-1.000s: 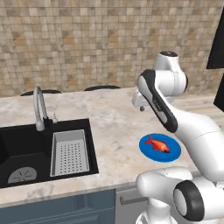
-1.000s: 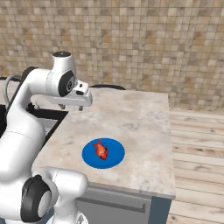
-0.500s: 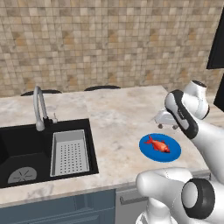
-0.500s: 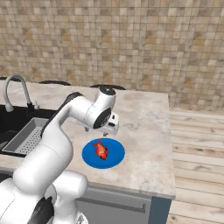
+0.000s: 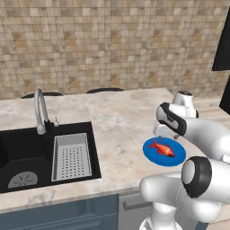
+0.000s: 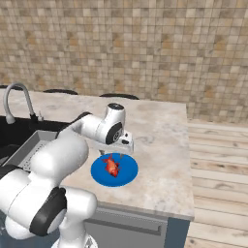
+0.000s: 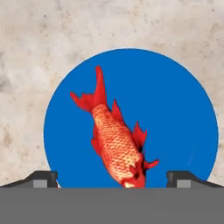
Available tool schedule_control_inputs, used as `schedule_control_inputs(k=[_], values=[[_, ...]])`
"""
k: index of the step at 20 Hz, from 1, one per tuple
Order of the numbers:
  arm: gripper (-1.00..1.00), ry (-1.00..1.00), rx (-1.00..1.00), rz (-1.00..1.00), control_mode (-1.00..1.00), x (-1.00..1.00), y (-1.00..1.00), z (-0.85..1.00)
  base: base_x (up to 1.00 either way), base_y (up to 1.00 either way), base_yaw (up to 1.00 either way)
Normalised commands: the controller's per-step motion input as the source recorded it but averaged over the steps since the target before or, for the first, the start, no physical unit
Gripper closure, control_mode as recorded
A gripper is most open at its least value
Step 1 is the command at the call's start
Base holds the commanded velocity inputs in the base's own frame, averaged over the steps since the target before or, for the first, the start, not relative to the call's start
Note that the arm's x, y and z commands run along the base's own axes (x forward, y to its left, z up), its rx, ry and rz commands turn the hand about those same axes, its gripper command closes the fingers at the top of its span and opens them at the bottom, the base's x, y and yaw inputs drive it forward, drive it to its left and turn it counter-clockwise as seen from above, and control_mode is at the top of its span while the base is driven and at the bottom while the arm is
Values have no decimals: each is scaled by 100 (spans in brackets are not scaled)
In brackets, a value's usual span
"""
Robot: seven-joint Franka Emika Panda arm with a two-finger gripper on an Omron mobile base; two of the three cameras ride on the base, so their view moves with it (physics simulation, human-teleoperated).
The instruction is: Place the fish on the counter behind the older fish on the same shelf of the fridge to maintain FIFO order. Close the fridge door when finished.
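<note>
1. Fish [image 7: 114, 141]: bright red-orange, forked tail. It lies flat on a round blue plate [image 7: 183, 109] on the tabletop [image 5: 117, 121], near the right-hand end of that surface, well apart from the black sink [image 5: 27, 152] and tap [image 5: 40, 110]. In the hand view the tail points to about 11 o'clock and the head to about 5 o'clock.
2. Pincer [image 7: 112, 177]: spread wide, holding nothing. It hangs directly over the plate, with one dark tip at about 8 o'clock of the plate and the other at about 4 o'clock; the fish's head end lies between them. Whether the tips touch the plate cannot be told.
3. Arm: in the left base view the hand sits just above the plate's 12 o'clock rim; the right base view shows the same, hand over fish.
4. Fridge [image 5: 222, 54]: a black panel at the upper right edge of the left base view. Its shelf, the older fish and the state of its door cannot be made out.
5. Progress, as judged: very early. The fish is not yet grasped.
6. Remaining, as judged: pinch the fish, lift it, carry it to the fridge, set it behind the older fish on the same shelf, close the door.
</note>
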Motion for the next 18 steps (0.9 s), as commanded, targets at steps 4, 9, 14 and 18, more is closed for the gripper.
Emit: schedule_control_inputs(k=[4,9,14,18], values=[[-100,11,-12,11,-100,11,0,-41,0,0,0],[-100,3,-8,15,-100,2,1,-31,0,0,0],[-100,0,-11,15,-100,-7,13,-11,0,0,0],[-100,0,-9,21,-100,0,18,-9,0,0,0]])
